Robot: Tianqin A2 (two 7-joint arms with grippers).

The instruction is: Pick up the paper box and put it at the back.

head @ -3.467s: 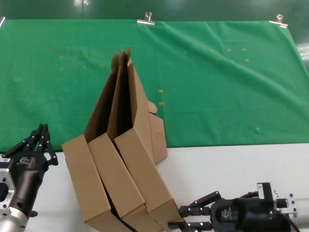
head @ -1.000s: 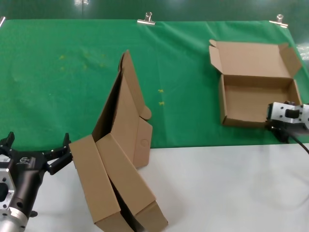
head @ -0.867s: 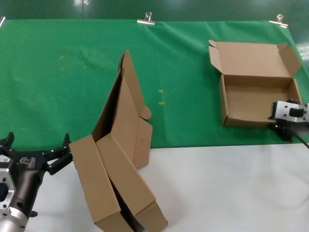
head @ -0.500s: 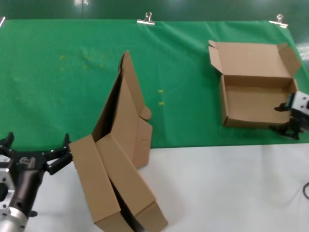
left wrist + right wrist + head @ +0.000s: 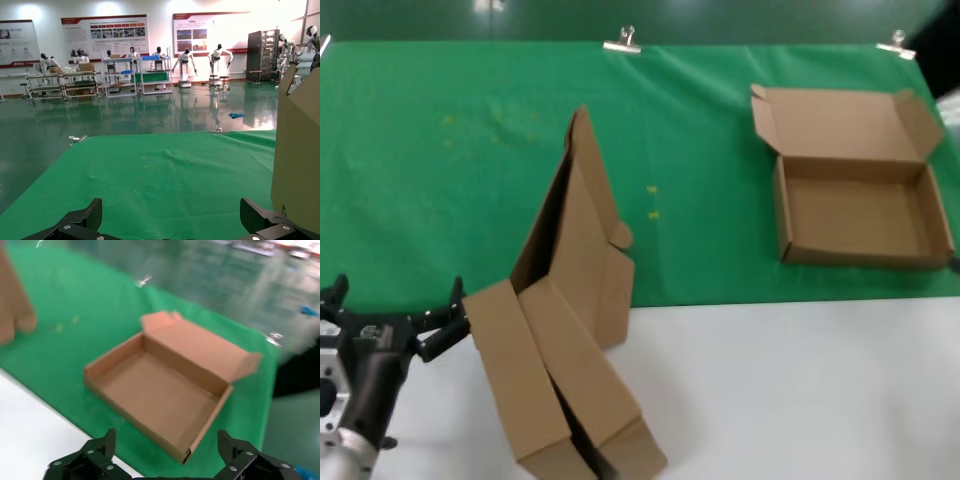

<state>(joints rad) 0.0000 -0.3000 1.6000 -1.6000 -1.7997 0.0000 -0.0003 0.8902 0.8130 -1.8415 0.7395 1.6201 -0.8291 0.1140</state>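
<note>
One paper box (image 5: 860, 205) lies open and flat on the green cloth, the back (image 5: 440, 180), at its right side, lid folded back. It also shows in the right wrist view (image 5: 165, 390). My right gripper (image 5: 167, 455) is open and empty, pulled back from the box's near corner and out of the head view. Two more alike boxes (image 5: 565, 370) lean together at the front left, lids up. My left gripper (image 5: 395, 295) is open and empty just left of them; one box edge (image 5: 300, 160) shows beside my left gripper (image 5: 172, 225).
Silver binder clips (image 5: 625, 40) (image 5: 895, 42) hold the cloth's far edge. The white tabletop (image 5: 800, 390) runs along the front. The cloth's left and middle stretch bare behind the leaning boxes.
One box went from the front stack to the cloth at the right. My right gripper has drawn back to the right, out of the head view. The left arm has not moved in the last second.
</note>
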